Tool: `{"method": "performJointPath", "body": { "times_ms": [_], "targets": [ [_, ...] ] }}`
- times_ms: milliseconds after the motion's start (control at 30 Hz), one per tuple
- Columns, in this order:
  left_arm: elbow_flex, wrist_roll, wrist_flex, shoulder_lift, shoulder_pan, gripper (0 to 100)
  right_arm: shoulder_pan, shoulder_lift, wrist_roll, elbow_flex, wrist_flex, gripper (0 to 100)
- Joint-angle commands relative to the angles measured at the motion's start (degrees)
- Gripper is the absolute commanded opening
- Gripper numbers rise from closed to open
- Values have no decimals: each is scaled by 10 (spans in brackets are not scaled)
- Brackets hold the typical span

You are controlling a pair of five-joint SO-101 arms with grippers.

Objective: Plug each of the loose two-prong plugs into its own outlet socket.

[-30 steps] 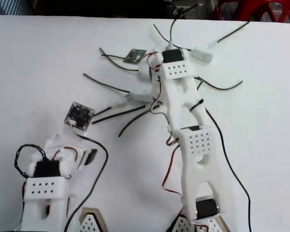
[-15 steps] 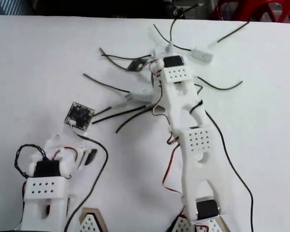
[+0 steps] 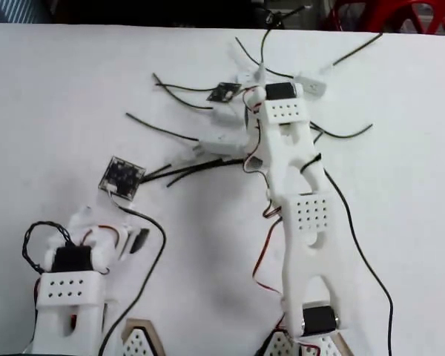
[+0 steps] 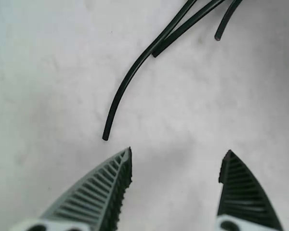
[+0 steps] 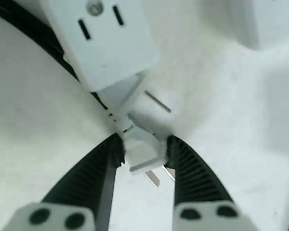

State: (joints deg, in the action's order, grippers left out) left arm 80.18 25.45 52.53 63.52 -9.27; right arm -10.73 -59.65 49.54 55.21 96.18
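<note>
A white table [image 3: 52,81] lies strewn with black wires [image 4: 156,44], a dark room behind. The outstretched right claw [image 5: 142,144] pinches a white plug [image 5: 140,153], an outlet socket [image 5: 103,38] just past its tips. The tucked-back left claw [image 4: 176,161] gapes wide, wire ends just ahead.

I see a white table [image 3: 59,89]. Thin black wires [image 3: 163,132] lie across its far middle part. A small dark square board [image 3: 122,176] on the left is my left wrist camera. A second dark board [image 3: 222,92] farther off, above the wires, is my right wrist camera. A white socket [image 3: 310,84] lies far right. A long white piece [image 3: 215,144] lies in the middle, touching wires. 3 wire ends [image 4: 106,137] lie on bare table near me.
</note>
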Motion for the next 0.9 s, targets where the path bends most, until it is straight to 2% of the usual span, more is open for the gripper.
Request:
{"method": "performJointPath", "body": {
  "times_ms": [0, 233, 400, 567, 700, 800, 867],
  "targets": [
    [-2, -2, -11, 10, -3, 290, -5, 42, -54, -30, 23, 16],
    [0, -2, -22, 10, -3, 290, -31, 204, -100, -273, 23, 16],
    [0, -2, -22, 10, -3, 290, -76, 336, -102, -466, 15, 16],
    [0, -2, -21, 10, -3, 290, -136, 409, -104, -610, -61, 17],
    [0, -2, -19, 10, -3, 290, -185, 433, -135, -670, -90, 32],
    [0, -2, -18, 10, -3, 290, -210, 447, -191, -672, -75, 115],
    [0, -2, -18, 10, -3, 290, -221, 464, -191, -671, -65, 154]
  ]
}}
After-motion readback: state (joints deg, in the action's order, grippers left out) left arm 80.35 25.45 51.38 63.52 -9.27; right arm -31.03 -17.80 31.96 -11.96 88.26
